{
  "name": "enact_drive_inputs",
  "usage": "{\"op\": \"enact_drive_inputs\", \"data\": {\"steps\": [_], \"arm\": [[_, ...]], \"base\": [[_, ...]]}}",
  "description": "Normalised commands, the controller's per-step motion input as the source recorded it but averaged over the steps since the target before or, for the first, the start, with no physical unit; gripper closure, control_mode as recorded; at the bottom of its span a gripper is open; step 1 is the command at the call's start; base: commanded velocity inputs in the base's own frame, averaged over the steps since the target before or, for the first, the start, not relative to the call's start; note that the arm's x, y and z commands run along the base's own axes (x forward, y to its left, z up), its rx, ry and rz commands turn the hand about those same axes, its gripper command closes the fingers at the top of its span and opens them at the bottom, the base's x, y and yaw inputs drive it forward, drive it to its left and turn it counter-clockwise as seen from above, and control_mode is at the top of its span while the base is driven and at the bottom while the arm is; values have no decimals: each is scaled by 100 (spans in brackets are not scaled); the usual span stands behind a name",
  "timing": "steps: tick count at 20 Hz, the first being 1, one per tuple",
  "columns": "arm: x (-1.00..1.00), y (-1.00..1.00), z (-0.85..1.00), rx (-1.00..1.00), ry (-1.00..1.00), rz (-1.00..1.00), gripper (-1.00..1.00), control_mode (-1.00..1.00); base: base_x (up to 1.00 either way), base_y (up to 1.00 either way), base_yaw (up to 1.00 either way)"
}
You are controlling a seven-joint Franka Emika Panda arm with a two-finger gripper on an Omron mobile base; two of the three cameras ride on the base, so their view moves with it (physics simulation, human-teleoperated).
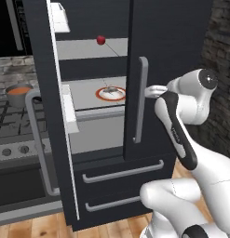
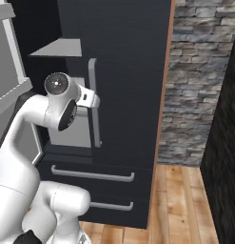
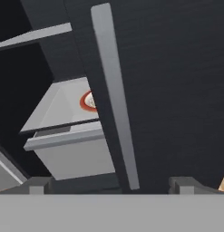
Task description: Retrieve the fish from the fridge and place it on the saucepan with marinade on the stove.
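Fish (image 1: 110, 89) on an orange-rimmed plate (image 1: 100, 95) near the middle shelf's front edge in the fridge (image 1: 181, 28), left door open, arm bent with its hand just before the right door's handle (image 1: 140, 100), fingers (image 3: 37, 186) apart, holding nothing, saucepan (image 1: 17, 95) on the stove (image 1: 14, 135) at left

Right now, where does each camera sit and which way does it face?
Left base view: behind-left, facing the open fridge, stove and saucepan; arm lower right.
Right base view: behind-right, facing the closed door; arm lower left.
Hand view: looks along the gripper at the door handle.
All share that handle.
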Motion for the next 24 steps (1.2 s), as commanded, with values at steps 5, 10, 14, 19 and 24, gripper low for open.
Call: {"op": "enact_drive_inputs", "data": {"steps": [5, 10, 14, 19, 24], "arm": [[39, -1, 0, 0, 1, 0, -100, -100], [44, -7, 0, 0, 0, 2, -100, -100], [45, -3, 0, 0, 0, 1, -100, -100], [46, -1, 0, 0, 0, 0, -100, -100], [47, 0, -7, 0, 0, 0, -100, -100]], "base": [[0, 0, 0], [0, 0, 0], [0, 0, 0], [0, 0, 0], [0, 0, 0]]}}
